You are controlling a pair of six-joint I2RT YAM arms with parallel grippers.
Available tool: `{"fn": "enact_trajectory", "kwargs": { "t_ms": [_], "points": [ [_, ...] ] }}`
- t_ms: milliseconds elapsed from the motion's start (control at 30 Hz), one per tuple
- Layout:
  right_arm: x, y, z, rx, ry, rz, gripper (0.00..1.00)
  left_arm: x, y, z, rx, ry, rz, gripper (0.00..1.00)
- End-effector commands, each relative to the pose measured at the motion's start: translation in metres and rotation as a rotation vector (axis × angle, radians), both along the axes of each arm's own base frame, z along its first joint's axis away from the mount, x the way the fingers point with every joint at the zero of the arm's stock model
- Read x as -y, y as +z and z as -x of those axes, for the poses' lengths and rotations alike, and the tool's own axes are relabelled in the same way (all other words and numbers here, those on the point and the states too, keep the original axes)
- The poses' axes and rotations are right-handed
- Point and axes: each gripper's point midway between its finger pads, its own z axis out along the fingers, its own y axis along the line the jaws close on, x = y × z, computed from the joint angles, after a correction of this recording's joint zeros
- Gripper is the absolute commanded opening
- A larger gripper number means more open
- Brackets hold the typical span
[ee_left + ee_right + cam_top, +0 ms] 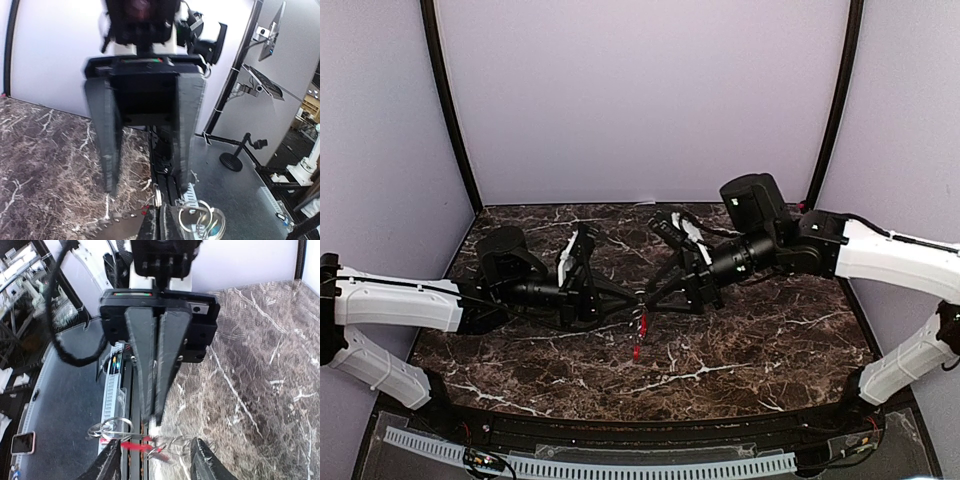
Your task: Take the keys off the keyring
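My two grippers meet tip to tip over the middle of the table. The left gripper [638, 298] is shut, and the thin wire keyring [642, 320] hangs from its tips. Below the ring dangles the small red-headed key [637, 349]. The right gripper [655, 292] is open, one finger on each side of the ring and touching nothing. In the right wrist view the left gripper [151, 420] pinches the wire, the keyring [112, 427] loops out beside it, and a blurred red piece [131, 445] hangs between my open fingers [107, 462]. In the left wrist view the keyring [199, 216] lies just past my shut tips [160, 227].
The dark marble tabletop [770, 340] spreads under both arms. A black rail and a white slotted cable tray [590, 465] run along the near edge. Pale walls with black corner posts [450, 110] close the back and sides.
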Motion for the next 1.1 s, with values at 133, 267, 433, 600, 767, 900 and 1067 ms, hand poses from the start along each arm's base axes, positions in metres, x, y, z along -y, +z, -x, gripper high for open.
{"fn": "enact_trajectory", "kwargs": {
  "t_ms": [133,267,433,600,767,900,1067],
  "points": [
    [0.017,0.050,0.005,0.209,-0.053,-0.412,0.50,-0.021,0.046,-0.004,0.049,0.109,0.214,0.00],
    [0.024,0.056,-0.002,0.314,-0.138,-0.497,0.49,-0.024,0.048,-0.008,0.051,0.137,0.234,0.00],
    [0.021,0.056,-0.018,0.407,-0.245,-0.492,0.43,-0.024,0.053,-0.007,0.057,0.138,0.244,0.00],
    [0.006,0.054,-0.013,0.472,-0.261,-0.473,0.40,-0.029,0.056,-0.012,0.057,0.182,0.252,0.00],
    [-0.009,0.048,-0.014,0.505,-0.290,-0.424,0.36,-0.031,0.056,-0.015,0.051,0.207,0.257,0.00],
    [-0.017,0.046,-0.014,0.528,-0.315,-0.408,0.35,-0.031,0.056,-0.014,0.047,0.202,0.258,0.00],
    [-0.025,0.046,-0.016,0.561,-0.343,-0.392,0.30,-0.032,0.056,-0.014,0.048,0.204,0.260,0.00]
  ]
}}
